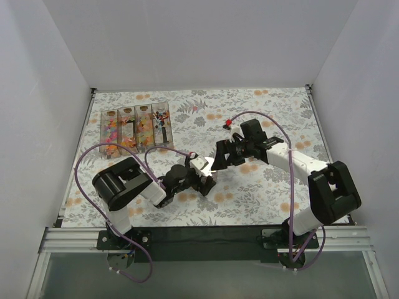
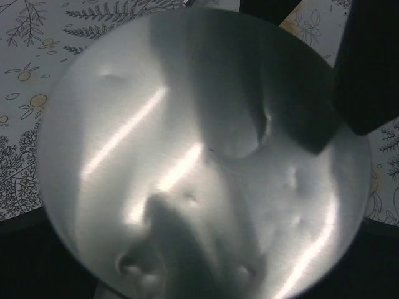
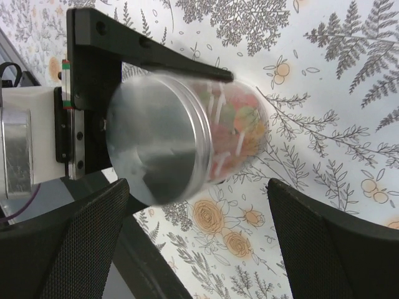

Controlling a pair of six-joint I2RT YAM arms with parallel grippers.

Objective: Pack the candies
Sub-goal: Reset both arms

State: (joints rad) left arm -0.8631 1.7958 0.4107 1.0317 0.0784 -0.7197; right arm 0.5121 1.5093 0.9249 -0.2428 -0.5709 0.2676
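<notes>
The floral-clothed table (image 1: 268,112) carries a clear compartment tray (image 1: 103,128) of candies (image 1: 112,132), far left.

We see our left arm (image 1: 124,184) and right arm (image 1: 333,192) built alike from bulky black joints and smooth white links, each trailing a long looping purple cable (image 1: 76,175), one ending in a small red tip (image 1: 229,121), and the right arm's flat black fingers (image 3: 330,243) carry a fine mesh texture.

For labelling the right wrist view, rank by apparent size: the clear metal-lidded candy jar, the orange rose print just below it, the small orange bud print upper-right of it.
1. Clear metal-lidded candy jar, though nearer the camera.
2. Orange rose print.
3. Small orange bud print.
</notes>
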